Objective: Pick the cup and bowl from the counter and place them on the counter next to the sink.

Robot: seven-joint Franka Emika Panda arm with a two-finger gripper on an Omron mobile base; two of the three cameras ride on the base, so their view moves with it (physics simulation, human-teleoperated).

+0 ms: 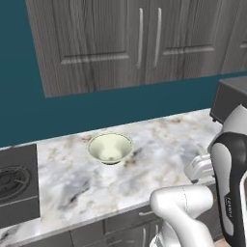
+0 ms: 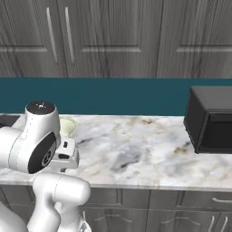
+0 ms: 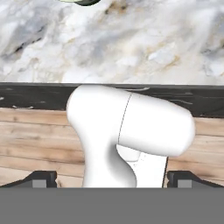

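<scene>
While the bowl (image 1: 111,147) stands upright on the counter (image 1: 159,140), the claw (image 3: 112,180) is well apart from it and holds nothing; its two dark fingertips (image 3: 40,178) stand wide apart at the bottom of the hand view, one at each side. In the left base view, going from left to right with the bowl as landmark: the black stovetop (image 1: 17,183) lies to the left of the bowl, with a strip of marble between them; the bowl itself sits toward the back of the slab, nearer to the teal wall (image 1: 72,108) than to the front edge; bare marble lies to its right; further right the white arm rises in front of the counter edge, and a dark appliance (image 1: 226,99) stands behind it. In the hand view only a thin edge of the bowl (image 3: 81,1) shows at the top, far from the fingertips; between them lies marble, then the dark counter front, then the wooden floor (image 3: 35,144). In the right base view the bowl (image 2: 68,127) is partly hidden behind the arm.
</scene>
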